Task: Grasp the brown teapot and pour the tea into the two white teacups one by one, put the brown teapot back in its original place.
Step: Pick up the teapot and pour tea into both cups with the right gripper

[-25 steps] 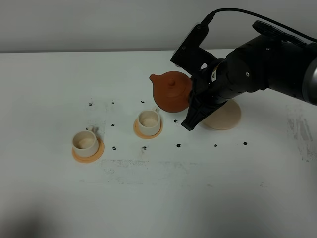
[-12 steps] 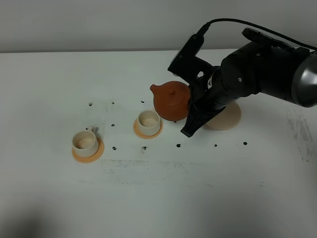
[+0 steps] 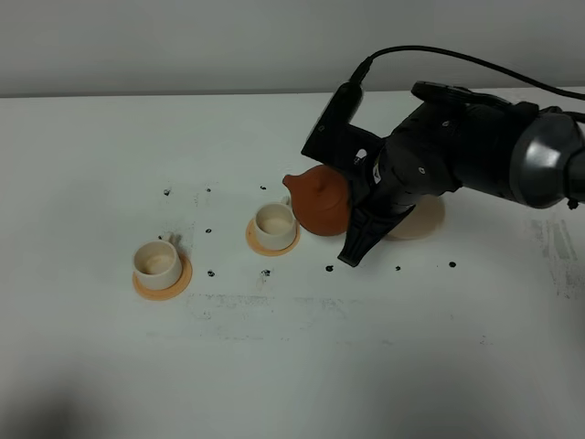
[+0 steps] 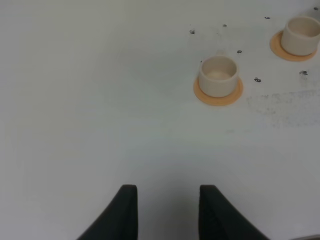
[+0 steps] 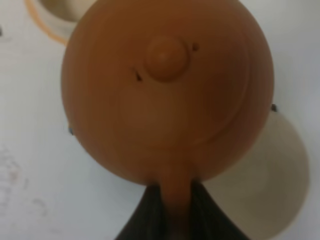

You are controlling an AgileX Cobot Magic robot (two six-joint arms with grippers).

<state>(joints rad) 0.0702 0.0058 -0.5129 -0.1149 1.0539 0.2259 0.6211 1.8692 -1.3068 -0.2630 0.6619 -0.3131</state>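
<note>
The brown teapot [image 3: 316, 201] hangs tilted above the table, its spout pointing left, close over the right one of the two white teacups [image 3: 273, 221]. My right gripper [image 5: 176, 212] is shut on the teapot's handle, and the round lid knob [image 5: 166, 56] faces the wrist camera. The other teacup [image 3: 156, 260] stands on its orange saucer [image 3: 164, 283] further left. The beige coaster [image 3: 419, 219] lies bare, partly hidden behind my right arm. I see no tea flowing. My left gripper [image 4: 167, 210] hovers over bare table, open and empty, with the nearer teacup [image 4: 217, 74] ahead of it.
Small black marks dot the white table [image 3: 292, 347] around the cups. The right arm's bulky black body [image 3: 457, 151] and its cable cover the back right. The second cup and saucer [image 4: 300, 36] show at the corner of the left wrist view.
The right gripper has lowered the teapot and carried it toward the near side, bringing the spout down close to the right teacup. The cups and saucers have not moved.
</note>
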